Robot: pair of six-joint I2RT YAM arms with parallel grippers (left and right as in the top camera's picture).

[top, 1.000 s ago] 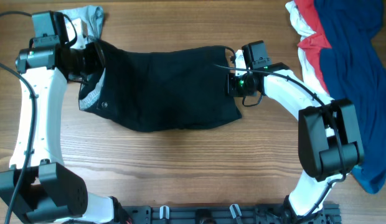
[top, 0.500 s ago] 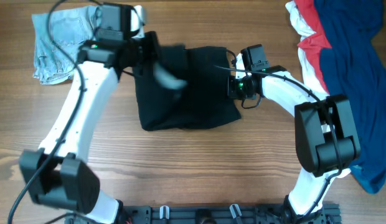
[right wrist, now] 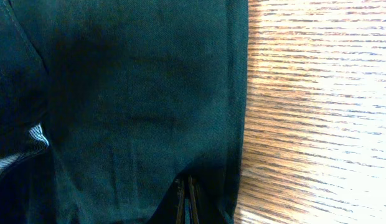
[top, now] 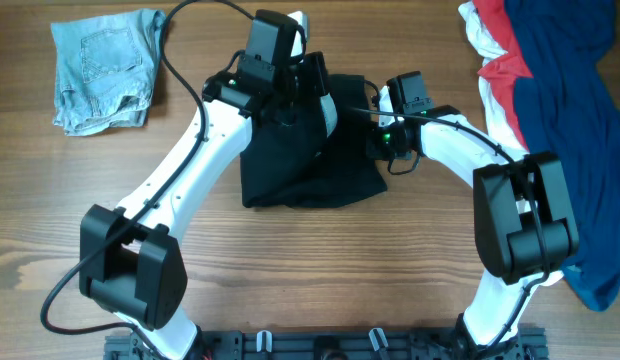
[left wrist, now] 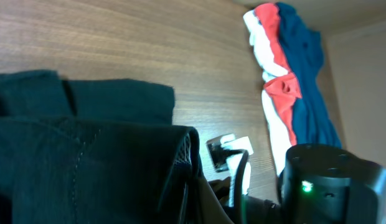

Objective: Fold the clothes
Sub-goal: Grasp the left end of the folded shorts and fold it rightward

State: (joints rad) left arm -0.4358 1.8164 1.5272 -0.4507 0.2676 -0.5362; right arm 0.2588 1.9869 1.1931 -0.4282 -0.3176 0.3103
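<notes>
While the right claw (top: 371,136) pinches the black shorts (top: 308,172), the left claw (top: 318,100), gripping them too, should match the edges.

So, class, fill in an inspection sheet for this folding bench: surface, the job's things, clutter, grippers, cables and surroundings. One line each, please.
Surface: wooden table, no spills seen.
Job's things: black shorts at centre, doubled over, one part lifted off the table and not laid flat.
Clutter: denim shorts at the far left corner; pile of navy, red and white clothes at the right edge.
Grippers: left gripper shut on the black shorts' lifted part; right gripper shut on their right edge.
Cables: black cable loops above the left arm, clear of the cloth.
Surroundings: dark rail along the near edge; otherwise nothing seen.
</notes>
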